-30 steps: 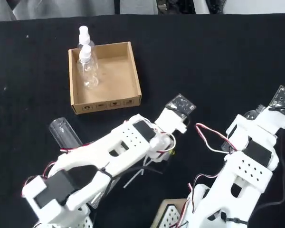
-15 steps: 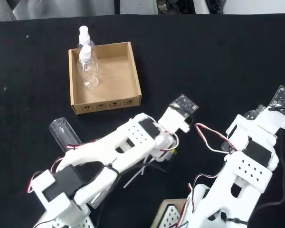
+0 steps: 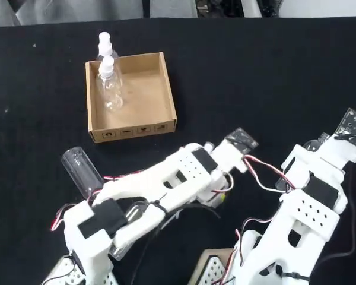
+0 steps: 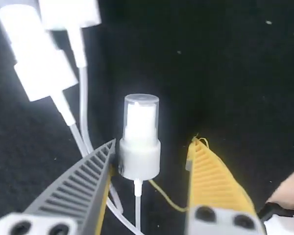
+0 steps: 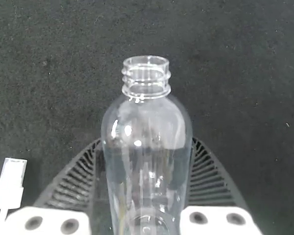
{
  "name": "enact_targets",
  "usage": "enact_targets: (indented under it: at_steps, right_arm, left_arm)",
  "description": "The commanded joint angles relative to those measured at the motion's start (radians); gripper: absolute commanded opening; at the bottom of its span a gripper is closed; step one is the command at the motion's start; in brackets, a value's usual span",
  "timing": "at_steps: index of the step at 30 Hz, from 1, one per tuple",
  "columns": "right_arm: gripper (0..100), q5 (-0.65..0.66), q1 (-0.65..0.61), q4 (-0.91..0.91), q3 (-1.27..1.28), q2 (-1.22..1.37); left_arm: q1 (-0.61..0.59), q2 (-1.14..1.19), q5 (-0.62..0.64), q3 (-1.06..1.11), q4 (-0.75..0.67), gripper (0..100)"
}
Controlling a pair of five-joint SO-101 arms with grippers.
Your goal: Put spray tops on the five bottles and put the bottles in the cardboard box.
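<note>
A spray top [image 4: 141, 139] with a clear cap lies on its side on the black table [image 3: 255, 71], between the spread fingers of the left claw [image 4: 151, 145]. The grey finger [image 4: 95, 171] is at the top's collar and the yellow finger [image 4: 208, 181] is a little apart from it, so the claw is open and grips nothing. Two more spray tops [image 4: 36, 63] lie just beyond it with their thin tubes trailing past the grey finger. The right claw [image 5: 147, 143] is closed on a clear bottle [image 5: 147, 147] whose threaded neck is bare; another spray top [image 5: 10, 182] lies on the table beside it. Farther back sits the cardboard box [image 3: 169, 101], with one capped bottle [image 3: 110, 86] standing inside by its left wall. A second capped bottle [image 3: 105, 43] is at the box's far left corner; I cannot tell whether it is inside. An uncapped bottle [image 3: 83, 169] lies on the table in front of the box, beside the left arm [image 3: 166, 181].
</note>
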Motion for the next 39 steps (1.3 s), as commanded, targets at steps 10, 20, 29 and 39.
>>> enact_targets:
  at_steps: [10,20,29,39]
  right_arm:
    - [9.7,-0.002,-0.023,-0.029,-0.012,-0.036]
    - [9.6,-0.002,-0.023,-0.029,-0.012,-0.036]
    - [9.6,-0.002,-0.023,-0.029,-0.012,-0.036]
    - [9.6,-0.005,-0.025,-0.026,-0.012,-0.036]
  left_arm:
    - [0.015,0.060,-0.002,-0.105,0.018,13]
    - [0.013,0.058,-0.002,-0.105,0.018,6]
    - [0.015,0.046,0.003,-0.105,0.020,5]
    - [-0.008,-0.097,0.005,-0.094,0.138,5]
